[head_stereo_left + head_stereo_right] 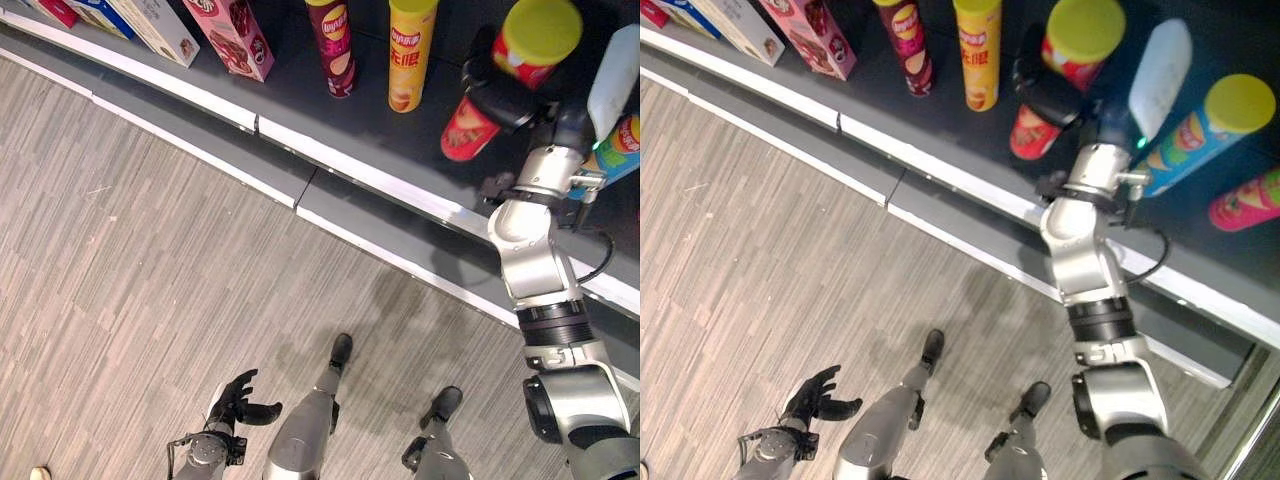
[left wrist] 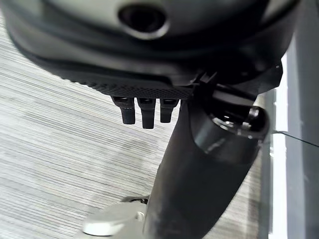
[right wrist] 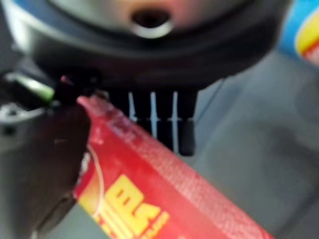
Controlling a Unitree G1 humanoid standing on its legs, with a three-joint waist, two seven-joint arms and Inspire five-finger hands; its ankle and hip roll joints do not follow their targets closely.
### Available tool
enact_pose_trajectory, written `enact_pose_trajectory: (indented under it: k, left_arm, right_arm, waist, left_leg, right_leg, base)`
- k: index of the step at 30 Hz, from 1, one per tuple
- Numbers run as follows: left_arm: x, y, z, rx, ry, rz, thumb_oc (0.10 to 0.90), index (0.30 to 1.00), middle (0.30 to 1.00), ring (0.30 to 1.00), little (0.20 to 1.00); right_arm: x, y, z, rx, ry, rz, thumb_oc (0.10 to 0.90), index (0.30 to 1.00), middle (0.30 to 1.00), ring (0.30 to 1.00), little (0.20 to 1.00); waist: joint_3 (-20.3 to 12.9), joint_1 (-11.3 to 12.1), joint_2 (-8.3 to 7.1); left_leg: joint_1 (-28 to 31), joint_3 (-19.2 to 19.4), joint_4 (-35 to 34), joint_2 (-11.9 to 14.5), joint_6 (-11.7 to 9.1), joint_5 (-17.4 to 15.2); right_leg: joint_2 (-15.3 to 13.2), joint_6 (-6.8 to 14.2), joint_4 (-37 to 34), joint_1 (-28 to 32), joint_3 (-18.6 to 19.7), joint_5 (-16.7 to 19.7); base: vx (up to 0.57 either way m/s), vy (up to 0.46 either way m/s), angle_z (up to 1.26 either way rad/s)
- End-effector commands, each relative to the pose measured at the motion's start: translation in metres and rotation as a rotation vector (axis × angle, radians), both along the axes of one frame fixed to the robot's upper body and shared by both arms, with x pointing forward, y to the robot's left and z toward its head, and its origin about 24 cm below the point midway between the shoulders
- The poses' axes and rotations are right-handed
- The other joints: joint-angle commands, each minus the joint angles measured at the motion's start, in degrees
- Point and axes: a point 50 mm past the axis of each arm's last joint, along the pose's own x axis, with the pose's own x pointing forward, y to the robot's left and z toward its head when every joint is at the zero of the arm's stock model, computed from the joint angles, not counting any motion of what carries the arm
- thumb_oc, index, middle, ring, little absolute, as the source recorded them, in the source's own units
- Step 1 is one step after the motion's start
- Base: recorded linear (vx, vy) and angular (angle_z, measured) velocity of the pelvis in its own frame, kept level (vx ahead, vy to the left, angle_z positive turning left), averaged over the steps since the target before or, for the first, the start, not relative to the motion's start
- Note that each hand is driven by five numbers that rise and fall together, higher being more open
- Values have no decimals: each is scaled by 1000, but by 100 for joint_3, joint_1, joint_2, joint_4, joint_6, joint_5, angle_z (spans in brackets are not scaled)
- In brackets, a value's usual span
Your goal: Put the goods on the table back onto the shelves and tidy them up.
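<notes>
Right robot hand (image 1: 1055, 100), dark fingers curled, clasps a glossy red cylindrical can (image 1: 1065, 75) with a yellow lid on the dark shelf (image 1: 940, 130).

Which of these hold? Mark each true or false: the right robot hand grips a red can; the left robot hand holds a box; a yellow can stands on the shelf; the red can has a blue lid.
1. The right robot hand grips a red can. True.
2. The left robot hand holds a box. False: it hangs low over the floor, fingers relaxed, holding nothing.
3. A yellow can stands on the shelf. True.
4. The red can has a blue lid. False: its lid is yellow-green.
</notes>
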Motion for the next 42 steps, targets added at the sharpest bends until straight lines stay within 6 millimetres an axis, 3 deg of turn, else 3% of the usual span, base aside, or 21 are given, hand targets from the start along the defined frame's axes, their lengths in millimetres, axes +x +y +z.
enact_pose_trajectory:
  k: [1,7,16,25,36,37,38,42]
  left_arm:
    - [-4,17,5,53,-26,13,800,900,900,900,900]
    - [6,17,15,33,-87,22,800,900,900,900,900]
    - [27,10,35,13,-205,-22,800,900,900,900,900]
    - [37,5,47,-1,-267,-37,800,900,900,900,900]
    - [39,3,50,-4,-281,-44,800,900,900,900,900]
    - [39,3,50,-3,-279,-47,800,900,900,900,900]
    - [39,4,50,-1,-278,-47,800,900,900,900,900]
    - [40,3,50,0,-279,-47,800,900,900,900,900]
  right_arm:
    - [-21,11,57,-97,-267,-13,400,300,300,300,300]
    - [-19,7,68,-121,-274,-46,400,300,300,300,300]
    - [-19,-11,78,-132,-283,-153,400,300,300,300,300]
    - [-19,-20,78,-119,-278,-193,400,300,300,300,300]
    - [-13,-17,72,-94,-243,-164,400,300,300,300,300]
    - [-12,-17,72,-92,-242,-160,472,408,408,408,408]
    - [-12,-17,71,-90,-240,-157,800,900,900,900,900]
    - [-11,-17,70,-78,-237,-153,800,900,900,900,900]
  waist:
    - [-305,80,-5]
    - [-217,154,86]
    - [-198,200,97]
    - [-229,198,124]
    - [-229,206,132]
    - [-223,203,135]
    - [-223,206,136]
    - [-230,207,131]
  left_leg:
    - [39,164,65,159,-143,-429]
    - [-95,112,71,132,-176,-418]
    - [-315,64,63,69,-196,-394]
    - [-374,49,62,25,-190,-401]
    - [-370,16,60,20,-184,-412]
    - [-370,5,62,20,-184,-409]
    - [-371,-6,61,20,-183,-407]
    - [-376,-27,57,4,-176,-416]
  right_leg:
    - [-510,312,664,-363,317,-137]
    - [-515,321,695,-444,269,-187]
    - [-533,362,609,-516,152,-151]
    - [-569,381,579,-527,130,-145]
    - [-574,389,581,-492,72,-173]
    - [-574,388,582,-493,68,-175]
    - [-573,386,582,-489,58,-179]
    - [-581,397,587,-483,31,-181]
  base:
    - [0,0,0]
    - [-7,-20,5]
    - [7,-15,10]
    - [1,0,0]
    - [0,0,0]
    - [0,0,0]
    - [0,0,0]
    - [0,0,0]
